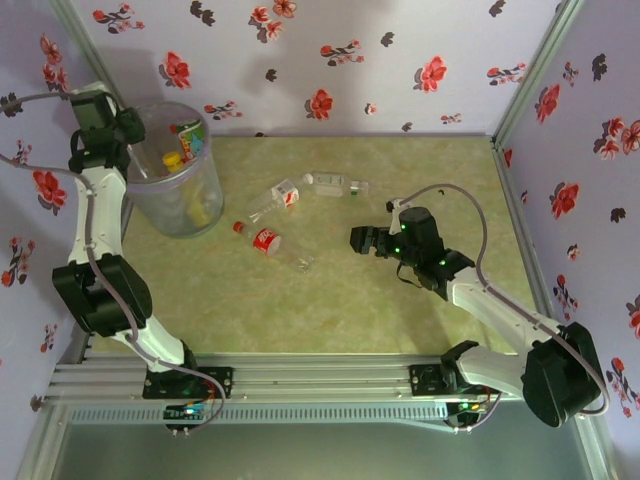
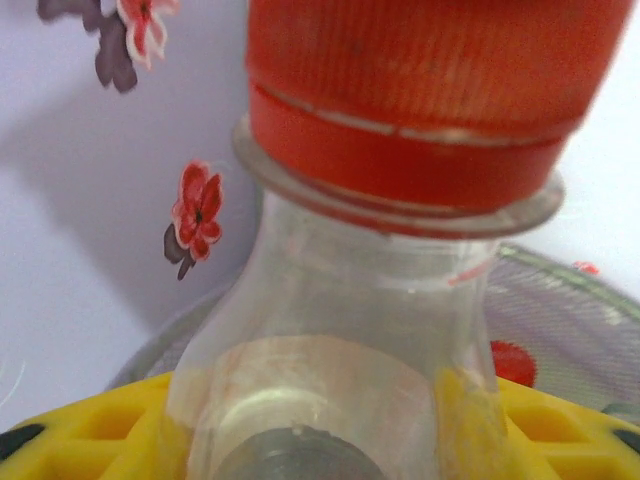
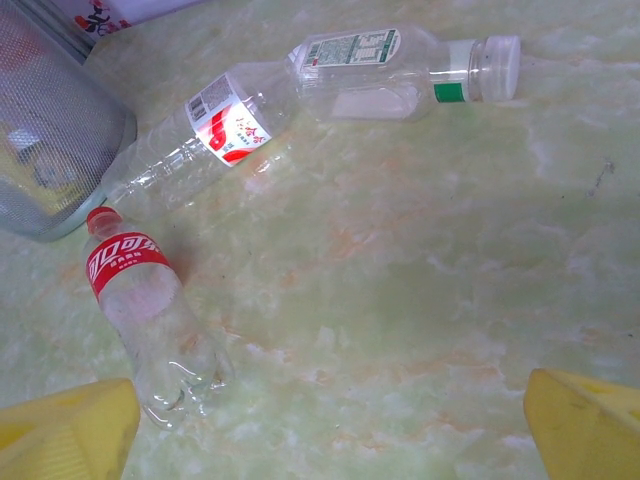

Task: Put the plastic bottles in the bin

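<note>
Enclosure: lavender walls (image 1: 400, 70) printed with red flowers; pale green marbled table (image 1: 420, 170); metal rail (image 1: 300, 375) along the near edge.
Bin: translucent bin (image 1: 185, 200) in the far left corner, several bottles inside, among them a yellow bottle (image 1: 200, 207).
Left gripper: left gripper (image 2: 320, 455) at the bin's rim, clamped on a clear red-capped bottle (image 2: 330, 330).
Right gripper: right gripper (image 1: 360, 240) low over mid-table, fingers spread wide, holding nothing.
Loose bottles: red-labelled bottle (image 3: 135, 290), striped-label bottle (image 3: 215, 135) and white-capped bottle (image 3: 390, 70) lie on their sides beyond it.
Step in hand: probably the drop into the bin.
Next move: the left should release over the opening; the right should descend and close across a bottle that may roll.
</note>
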Controlling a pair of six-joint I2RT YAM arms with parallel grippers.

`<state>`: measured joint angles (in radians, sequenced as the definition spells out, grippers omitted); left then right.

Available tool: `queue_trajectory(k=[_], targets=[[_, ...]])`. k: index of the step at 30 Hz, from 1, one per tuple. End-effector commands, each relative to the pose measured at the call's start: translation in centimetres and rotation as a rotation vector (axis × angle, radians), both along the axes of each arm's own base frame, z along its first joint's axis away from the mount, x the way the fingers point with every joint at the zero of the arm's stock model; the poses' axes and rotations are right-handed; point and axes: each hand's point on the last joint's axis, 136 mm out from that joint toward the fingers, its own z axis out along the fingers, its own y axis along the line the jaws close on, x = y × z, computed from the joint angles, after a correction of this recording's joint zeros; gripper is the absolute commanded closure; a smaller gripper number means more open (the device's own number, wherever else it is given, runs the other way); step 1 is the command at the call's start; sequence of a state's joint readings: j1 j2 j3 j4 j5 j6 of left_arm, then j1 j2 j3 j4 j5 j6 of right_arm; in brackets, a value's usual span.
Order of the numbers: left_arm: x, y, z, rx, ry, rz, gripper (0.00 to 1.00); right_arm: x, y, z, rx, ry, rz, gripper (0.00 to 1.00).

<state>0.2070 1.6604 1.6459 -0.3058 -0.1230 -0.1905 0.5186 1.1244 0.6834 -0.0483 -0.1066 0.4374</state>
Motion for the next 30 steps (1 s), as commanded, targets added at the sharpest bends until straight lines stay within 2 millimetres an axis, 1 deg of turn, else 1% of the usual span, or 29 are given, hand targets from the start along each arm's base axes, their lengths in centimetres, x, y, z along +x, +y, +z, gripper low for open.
queue_trajectory(k=[1,5,8,11,14,19,24,26,28,29,30], targets=[[0.2,0.3,0.4,0.071,-0.042,0.012,1.00,0.3,-0.1,0.3,-0.004,-0.023,0.009,0.01],[0.2,0.4,-2.5,0.059,0.000,0.014,1.00,0.3,-0.2,0.2,-0.009,-0.021,0.008,0.01],[0.1,0.3,-4.1,0.040,0.016,0.018,1.00,0.3,-0.3,0.3,-0.009,-0.023,0.005,0.01],[0.1,0.0,-5.6,0.026,0.037,0.015,1.00,0.4,-0.4,0.3,-0.010,-0.023,0.004,0.01],[0.3,-0.7,-7.0,0.020,0.071,-0.002,1.00,0.4,-0.4,0.4,-0.010,-0.024,0.002,0.01],[0.5,-1.7,-8.6,0.022,0.110,-0.026,1.00,0.4,-0.5,0.3,-0.012,-0.022,0.001,0.01],[-0.1,-2.1,-11.5,0.013,0.183,-0.038,1.00,0.4,-0.6,0.2,-0.013,-0.024,0.000,0.01],[-0.2,-2.1,-11.9,0.012,0.192,-0.037,1.00,0.3,-0.6,0.3,-0.014,-0.026,0.003,0.01],[0.0,-2.2,-11.5,0.013,0.186,-0.039,1.00,0.3,-0.8,0.4,-0.021,-0.026,0.002,0.01],[0.1,-2.2,-10.9,0.015,0.179,-0.038,0.94,0.3,-0.8,0.4,-0.024,-0.028,0.003,0.01],[0.2,-2.1,-10.4,0.018,0.173,-0.040,0.78,0.3,-0.9,0.5,-0.024,-0.030,0.002,0.01]])
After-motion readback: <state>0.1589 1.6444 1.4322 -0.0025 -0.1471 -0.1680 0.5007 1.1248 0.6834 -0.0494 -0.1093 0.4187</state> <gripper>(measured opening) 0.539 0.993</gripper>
